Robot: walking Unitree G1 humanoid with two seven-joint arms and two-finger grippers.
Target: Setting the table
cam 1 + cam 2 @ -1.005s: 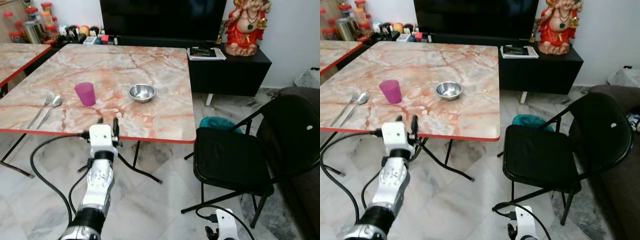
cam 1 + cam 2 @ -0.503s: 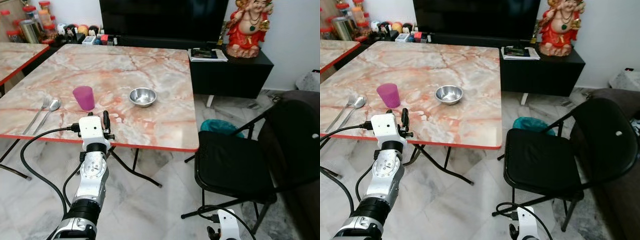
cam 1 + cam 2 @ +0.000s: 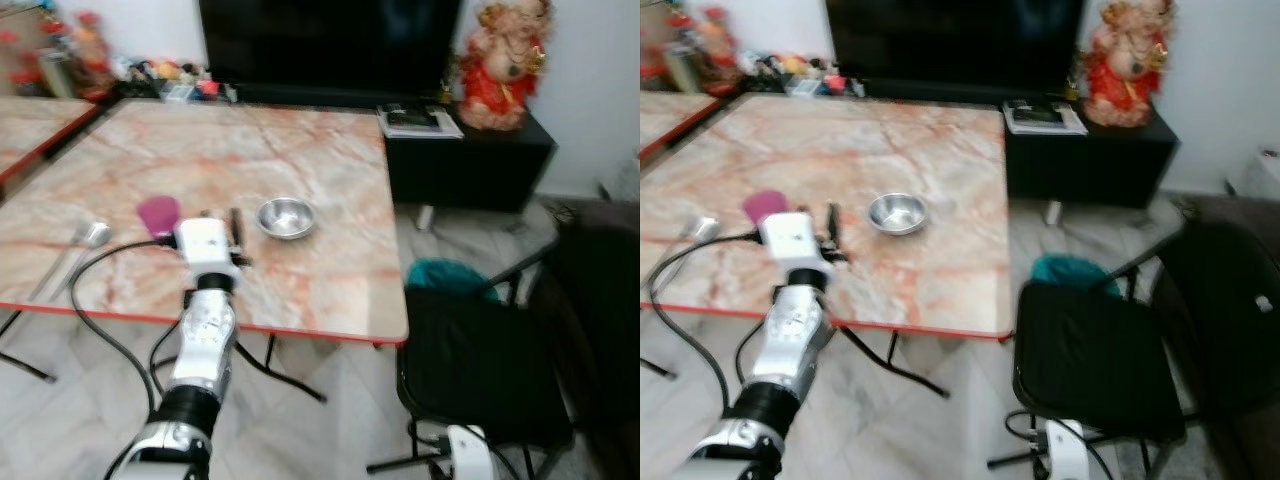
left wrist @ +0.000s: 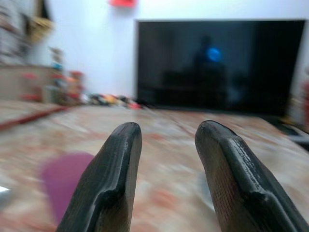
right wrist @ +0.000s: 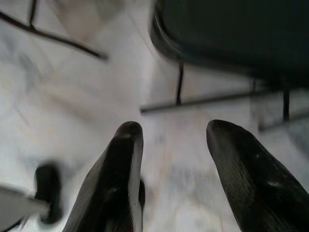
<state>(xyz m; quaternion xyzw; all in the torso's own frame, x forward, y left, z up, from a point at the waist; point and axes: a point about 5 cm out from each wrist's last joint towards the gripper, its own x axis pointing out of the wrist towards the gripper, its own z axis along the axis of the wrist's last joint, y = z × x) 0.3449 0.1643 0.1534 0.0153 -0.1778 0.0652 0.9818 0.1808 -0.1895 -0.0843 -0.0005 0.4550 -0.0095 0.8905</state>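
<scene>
Seeing head view blurred: my left gripper [image 3: 219, 216] over the table [image 3: 330, 260], pink cup [image 3: 157, 213] just beside, steel bowl [image 3: 286, 216] near. Left wrist: fingers [image 4: 108, 186] parted, empty. Right wrist: right gripper [image 5: 181, 179] parted, above floor.

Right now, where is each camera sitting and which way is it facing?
Left and right eye views: on the head, looking forward and down at the marble-patterned table; the silver left arm shows.
Left wrist view: along the open left hand, facing the black television.
Right wrist view: along the open right hand, facing the floor.
Shared: the pink plastic cup.
</scene>
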